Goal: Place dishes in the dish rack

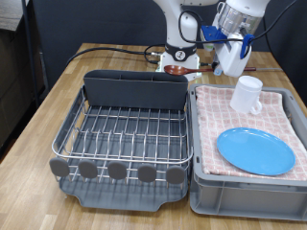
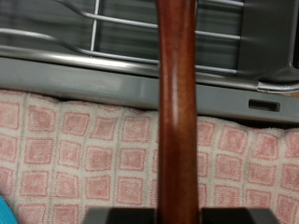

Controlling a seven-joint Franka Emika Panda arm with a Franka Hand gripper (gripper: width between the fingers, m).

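Spoon (image 2: 177, 112) pinched in end effector (image 1: 233, 57), above cloth bin (image 1: 201, 187); loose grip could drop it short of rack (image 1: 67, 144).

Robot lab: arm-mounted wooden table (image 1: 48, 115)

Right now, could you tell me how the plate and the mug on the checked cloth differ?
The plate is light blue, flat and wide, lying towards the exterior view's bottom; the mug is white, tall and handled, standing upside down nearer the top. Both rest on the pink checked cloth, outside the dish rack.
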